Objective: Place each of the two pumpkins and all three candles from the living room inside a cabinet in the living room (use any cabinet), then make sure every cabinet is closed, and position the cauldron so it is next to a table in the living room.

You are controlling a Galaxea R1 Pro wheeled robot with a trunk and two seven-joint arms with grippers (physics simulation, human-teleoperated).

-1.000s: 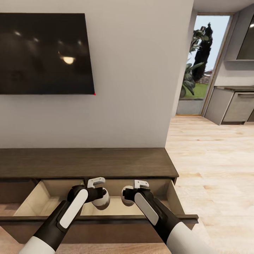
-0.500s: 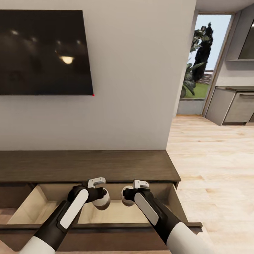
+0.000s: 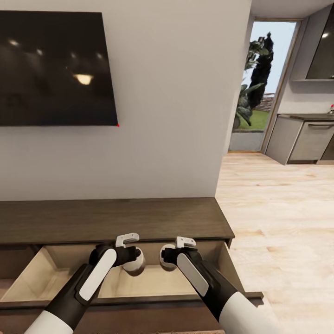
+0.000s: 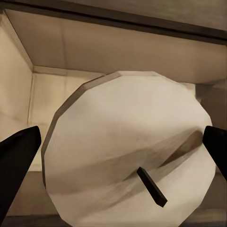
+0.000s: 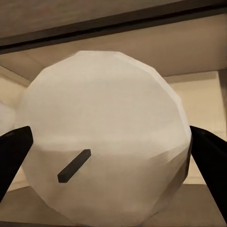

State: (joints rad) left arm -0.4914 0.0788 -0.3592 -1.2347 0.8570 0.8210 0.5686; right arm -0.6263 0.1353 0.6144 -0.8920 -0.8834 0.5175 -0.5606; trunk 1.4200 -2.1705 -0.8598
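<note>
We hold 2 candles over the cabinet's (image 3: pixel 116 218) open drawer (image 3: pixel 41 273): our left gripper (image 4: pixel 118 142) is clamped on 1 candle (image 4: pixel 123 142), our right gripper (image 5: pixel 111 142) on the other candle (image 5: pixel 104 142), side by side, near each other.

This is a home living room. A large black flat television screen (image 3: pixel 55 67) hangs on a plain pale wall above a long low dark-brown wooden cabinet (image 3: pixel 111 218). Light wood plank flooring (image 3: pixel 278 208) runs on toward a kitchen with grey cupboard units (image 3: pixel 301 139), beside a tall glazed doorway (image 3: pixel 262 93) showing garden greenery.
</note>
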